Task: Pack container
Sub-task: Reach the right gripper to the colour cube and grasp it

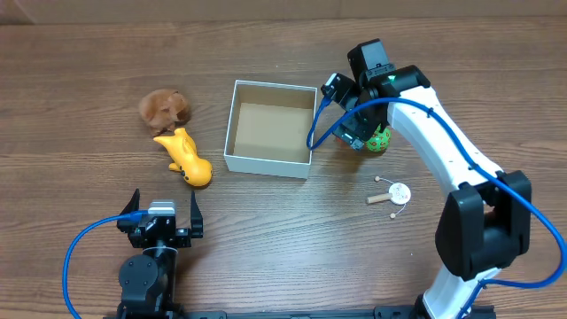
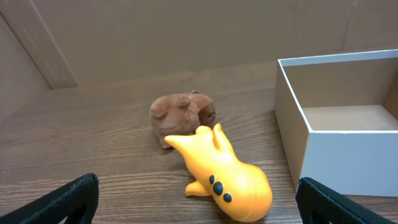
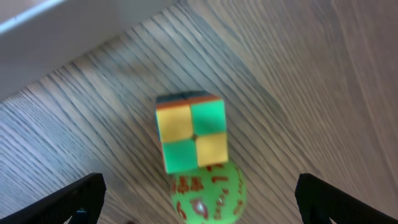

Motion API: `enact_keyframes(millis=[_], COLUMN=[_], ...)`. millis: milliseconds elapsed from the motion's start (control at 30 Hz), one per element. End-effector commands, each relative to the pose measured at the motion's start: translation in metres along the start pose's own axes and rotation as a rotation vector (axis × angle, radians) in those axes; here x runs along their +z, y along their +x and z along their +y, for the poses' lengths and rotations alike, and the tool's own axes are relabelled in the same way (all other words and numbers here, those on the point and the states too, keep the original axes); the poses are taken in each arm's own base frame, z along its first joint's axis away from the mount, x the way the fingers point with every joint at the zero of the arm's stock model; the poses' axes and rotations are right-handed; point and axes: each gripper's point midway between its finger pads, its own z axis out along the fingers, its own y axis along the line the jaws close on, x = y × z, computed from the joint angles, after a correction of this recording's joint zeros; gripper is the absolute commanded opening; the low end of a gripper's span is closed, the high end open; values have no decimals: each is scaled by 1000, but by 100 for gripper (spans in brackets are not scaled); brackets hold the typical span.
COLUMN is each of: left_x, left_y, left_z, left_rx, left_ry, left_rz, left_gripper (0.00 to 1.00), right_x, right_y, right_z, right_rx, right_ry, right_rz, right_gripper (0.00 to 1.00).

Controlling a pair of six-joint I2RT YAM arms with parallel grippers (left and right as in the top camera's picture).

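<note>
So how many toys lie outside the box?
5: plush and yellow toy left of box; cube and green ball right of it; white disc farther right. Arm may hide more.

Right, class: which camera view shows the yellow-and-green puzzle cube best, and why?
The right wrist view: the puzzle cube sits mid-frame, top face sharp, beside the green ball. Overhead, the right arm mostly hides it. The left wrist view misses it entirely.
</note>
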Motion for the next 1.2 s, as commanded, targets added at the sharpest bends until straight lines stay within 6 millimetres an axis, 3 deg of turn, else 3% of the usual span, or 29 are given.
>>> enact_keyframes(millis=[0, 333, 567, 733, 967, 1167], left_x=[0, 0, 0, 0, 0, 0], left_y=[0, 0, 0, 0, 0, 0], left_z=[-1, -1, -1, -1, -1, -1], left_rx=[19, 19, 19, 19, 19, 19], left_ry=[6, 5, 6, 6, 6, 6], left_rz=[-1, -1, -1, -1, -1, -1], left_gripper=[100, 100, 100, 100, 100, 100], right_x=[3, 7, 31, 49, 55, 60], right_y=[-14, 5, 11, 6, -6, -5], right_z=[3, 2, 7, 3, -9, -5], right_rx=[20, 85, 64, 64, 58, 58], right_ry=[-80, -203, -241, -234, -189, -206], right_rz=[-83, -102, -67, -75, -125, -119], right_gripper=[100, 100, 100, 100, 100, 100])
